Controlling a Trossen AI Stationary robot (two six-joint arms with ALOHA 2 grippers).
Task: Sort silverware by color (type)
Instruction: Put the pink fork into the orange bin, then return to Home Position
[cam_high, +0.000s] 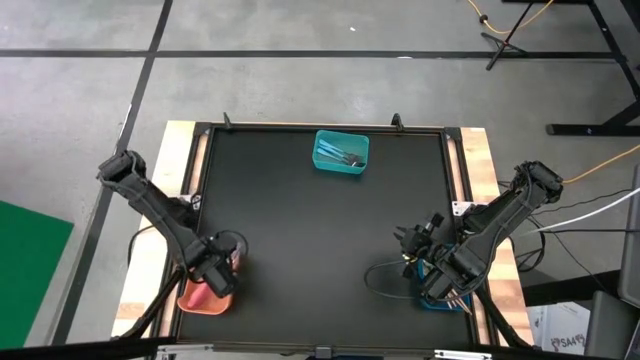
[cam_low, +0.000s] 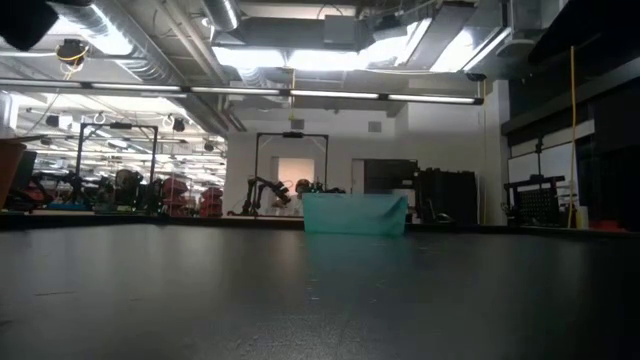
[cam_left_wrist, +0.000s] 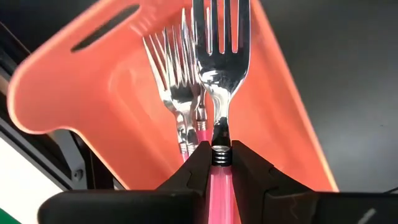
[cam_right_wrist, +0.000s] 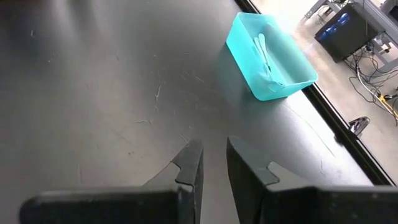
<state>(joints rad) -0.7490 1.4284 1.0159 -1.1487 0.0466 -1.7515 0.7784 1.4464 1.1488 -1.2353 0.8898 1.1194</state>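
A: Okay, quick one. The pink-handled fork (cam_left_wrist: 219, 68) sits in your left gripper (cam_left_wrist: 217, 163). Its long axis runs straight out ahead of the fingers, tines leading, head hanging over the coral bin (cam_left_wrist: 124, 93).

B: Jaws?

A: Clamped on the pink handle right at the metal collar, one finger (cam_left_wrist: 189, 168) each side. No slack that I can see.

B: Anything already in that bin?

A: Yes, more forks (cam_left_wrist: 177, 81) lie inside, lined up roughly the same way as yours, just beside and below it. So the drop turns on one thing: your fork is over the bin's inside and parallel to its long side. My read is you release there, not before.

B: Where is that on the table?

A: Near-left corner in the high view, left gripper (cam_high: 212, 268) right above the coral bin (cam_high: 200, 297). It's the only arm near it.

B: And the right arm?

A: Your right gripper (cam_high: 445, 275) waits at the near-right corner, over a blue bin (cam_high: 432, 298) mostly hidden beneath it. In its wrist view the fingers stand slightly apart with nothing between them (cam_right_wrist: 213, 163).

B: Other silverware?

A: Light-blue-handled pieces (cam_high: 338, 152) lie in the teal bin (cam_high: 341, 168) at the table's far edge, well apart from both arms. The low view shows that teal bin (cam_low: 355, 214) only.
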